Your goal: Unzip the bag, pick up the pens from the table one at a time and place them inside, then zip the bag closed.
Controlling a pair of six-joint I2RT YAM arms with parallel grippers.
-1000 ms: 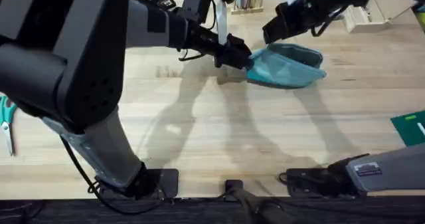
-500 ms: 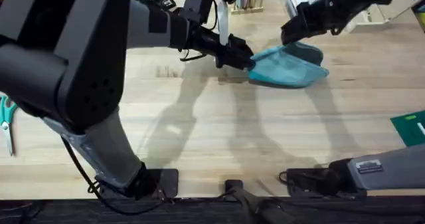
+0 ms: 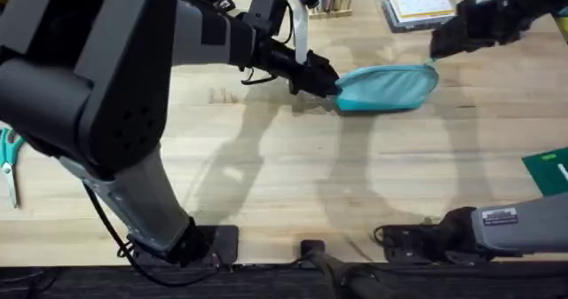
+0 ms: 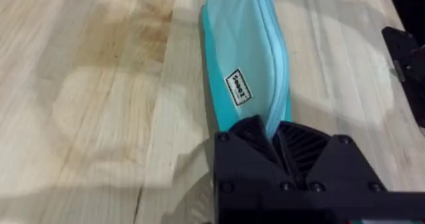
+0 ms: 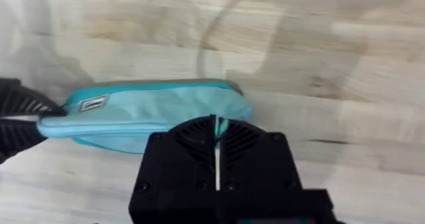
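Two black robot claws hold one long, soft teal-blue fabric pouch (image 3: 387, 88) with a zipper on the big, pale wooden plank desk (image 3: 293, 175). The pouch is held up on its edge on the desk, toward the far side and a bit right of the middle. It is stretched out straight between the two arms. The left claw (image 3: 330, 83) reaches across from the left and is pressed together on the pouch's left end. In the left wrist view this claw (image 4: 273, 132) pinches the cloth end, and the zipper line runs away from it along the pouch (image 4: 246, 58); a small white label sits on the side. The right claw (image 3: 434, 54) is at the pouch's far right end, up at its top corner. In the right wrist view its fingers (image 5: 216, 132) are closed tight with just a thin line between them, right at the pouch's edge (image 5: 146, 114), but I cannot tell what they pinch. The pouch's mouth looks closed along its length.
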